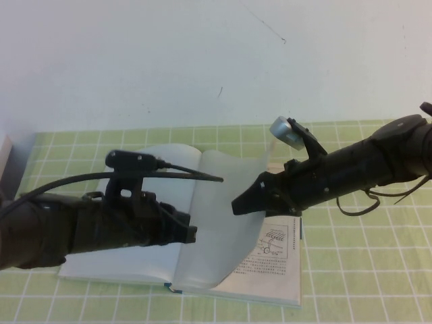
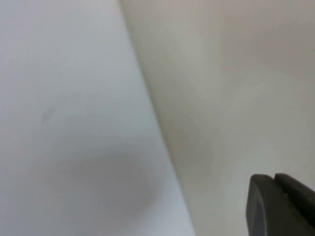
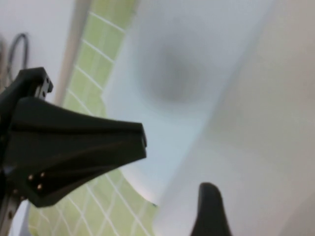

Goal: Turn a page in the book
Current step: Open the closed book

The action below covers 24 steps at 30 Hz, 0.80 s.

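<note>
An open book (image 1: 273, 273) lies on the green checked mat. One thin page (image 1: 223, 223) stands lifted and curved over the spine. My right gripper (image 1: 237, 204) reaches in from the right and is open at this page near its free edge. In the right wrist view one fingertip (image 3: 209, 211) shows against the page (image 3: 256, 123); the other finger is in view at the left. My left gripper (image 1: 191, 234) is shut and rests over the book's left-hand page, just left of the lifted page. In the left wrist view its closed tips (image 2: 273, 179) sit over blank paper (image 2: 74, 123).
The green checked mat (image 1: 364, 270) covers the table around the book. A grey object (image 1: 5, 162) stands at the far left edge. A white wall (image 1: 202, 61) rises behind the mat. The left arm's cable (image 1: 67, 181) arches over the book's left side.
</note>
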### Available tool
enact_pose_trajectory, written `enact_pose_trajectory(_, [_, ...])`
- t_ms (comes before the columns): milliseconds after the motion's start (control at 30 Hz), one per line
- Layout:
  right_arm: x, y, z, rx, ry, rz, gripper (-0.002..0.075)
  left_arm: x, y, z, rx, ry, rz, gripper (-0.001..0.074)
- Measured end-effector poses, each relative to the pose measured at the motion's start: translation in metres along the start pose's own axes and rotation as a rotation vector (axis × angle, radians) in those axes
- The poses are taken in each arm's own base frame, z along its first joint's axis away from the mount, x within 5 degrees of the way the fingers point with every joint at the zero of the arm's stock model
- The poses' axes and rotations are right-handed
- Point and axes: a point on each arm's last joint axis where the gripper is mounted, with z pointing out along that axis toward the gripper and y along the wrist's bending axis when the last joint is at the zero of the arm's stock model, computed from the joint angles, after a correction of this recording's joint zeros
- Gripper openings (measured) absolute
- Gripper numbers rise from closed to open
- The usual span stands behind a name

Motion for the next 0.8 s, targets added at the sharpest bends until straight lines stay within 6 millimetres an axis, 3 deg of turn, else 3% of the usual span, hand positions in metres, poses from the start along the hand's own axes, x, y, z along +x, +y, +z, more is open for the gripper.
enact_pose_trajectory(233, [-0.004, 0.014, 0.008, -0.077, -0.061, -0.055, 0.0441, -0.016, -0.035, -0.037, 0.067, -0.095, 0.208, -0.0004])
enact_pose_trajectory(467, [-0.004, 0.015, 0.008, -0.082, -0.068, -0.065, 0.0441, 0.008, -0.098, -0.060, 0.141, -0.113, 0.490, -0.0004])
enact_pose_trajectory(633, [-0.004, 0.015, 0.008, -0.082, -0.068, -0.067, 0.0441, 0.030, -0.139, -0.059, 0.169, -0.112, 0.611, -0.0004])
enact_pose_trajectory(800, [-0.004, 0.015, 0.008, -0.083, -0.070, -0.066, 0.0441, 0.053, -0.160, -0.041, 0.011, -0.114, 0.715, -0.0004])
